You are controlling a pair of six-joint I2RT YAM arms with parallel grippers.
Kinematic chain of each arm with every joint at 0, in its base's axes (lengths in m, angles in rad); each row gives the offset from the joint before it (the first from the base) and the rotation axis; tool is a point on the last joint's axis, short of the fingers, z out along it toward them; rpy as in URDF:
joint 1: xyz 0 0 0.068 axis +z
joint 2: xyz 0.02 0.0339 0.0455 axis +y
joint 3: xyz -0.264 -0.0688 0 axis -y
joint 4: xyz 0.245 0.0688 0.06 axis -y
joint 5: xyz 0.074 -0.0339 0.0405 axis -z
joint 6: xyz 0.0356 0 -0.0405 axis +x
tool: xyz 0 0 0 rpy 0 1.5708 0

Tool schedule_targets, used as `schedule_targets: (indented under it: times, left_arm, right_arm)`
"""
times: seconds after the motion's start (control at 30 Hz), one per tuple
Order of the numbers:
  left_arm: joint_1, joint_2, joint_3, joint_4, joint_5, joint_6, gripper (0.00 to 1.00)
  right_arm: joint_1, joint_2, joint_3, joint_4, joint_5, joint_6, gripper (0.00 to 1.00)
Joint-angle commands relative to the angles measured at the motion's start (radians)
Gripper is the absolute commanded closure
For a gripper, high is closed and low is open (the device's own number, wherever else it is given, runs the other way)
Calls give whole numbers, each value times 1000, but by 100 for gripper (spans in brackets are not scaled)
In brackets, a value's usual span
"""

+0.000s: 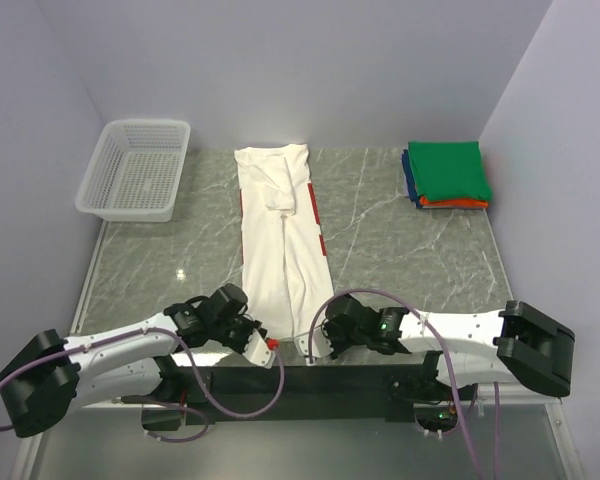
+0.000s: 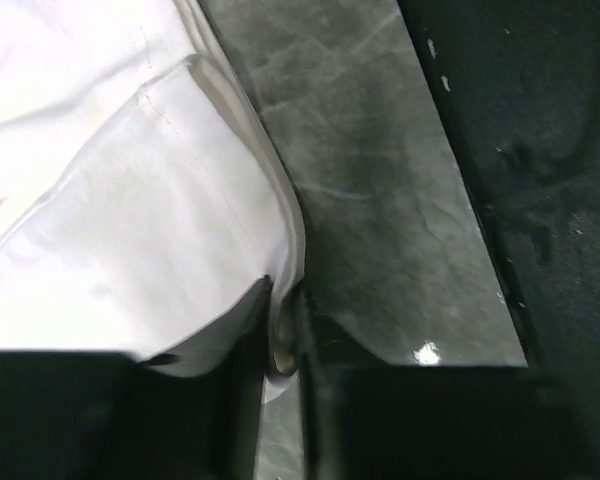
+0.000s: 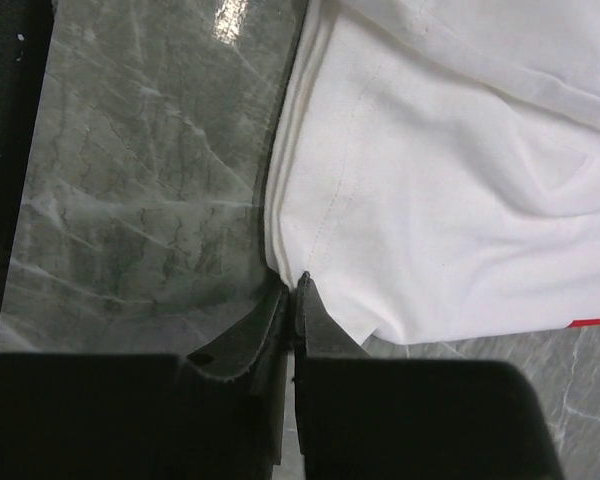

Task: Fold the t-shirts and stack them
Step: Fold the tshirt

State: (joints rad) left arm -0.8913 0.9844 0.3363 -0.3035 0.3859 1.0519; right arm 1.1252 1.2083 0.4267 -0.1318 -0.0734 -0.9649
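Jaws of the left gripper [image 2: 283, 335] and right gripper [image 3: 293, 300] each pinch narrowly on a bottom corner of the white t-shirt [image 1: 280, 240], whose long folded strip runs from lower centre straight up the table [image 1: 400, 260], both arms equally near.

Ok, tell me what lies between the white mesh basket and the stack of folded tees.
The white t-shirt, folded into a long strip, with bare table on either side of it; the top view shows this.
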Motion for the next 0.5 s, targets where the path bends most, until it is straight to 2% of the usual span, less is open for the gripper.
schedule_targets:
  times: [0.0, 0.03, 0.13, 0.23, 0.4, 0.43, 0.47]
  left_arm:
    - [-5, 74, 24, -25, -61, -13, 83]
    - [-3, 73, 41, -51, -50, -19, 93]
    - [-3, 2, 53, -106, 22, -4, 99]
    - [-3, -85, 75, -167, 100, -24, 99]
    - [-5, -160, 136, -311, 189, -53, 99]
    - [-5, -168, 159, -315, 209, -75, 99]
    - [-3, -174, 171, -307, 202, -163, 99]
  right_arm:
    - [-7, 4, 33, -78, -25, 29, 100]
    - [-11, 0, 40, -89, -31, 35, 100]
    - [-13, -30, 61, -130, -48, 60, 100]
    - [-10, -91, 83, -183, -75, 86, 100]
    - [62, -191, 107, -276, -100, 144, 100]
    - [62, -202, 118, -287, -100, 153, 100]
    - [59, -194, 142, -293, -103, 161, 100]
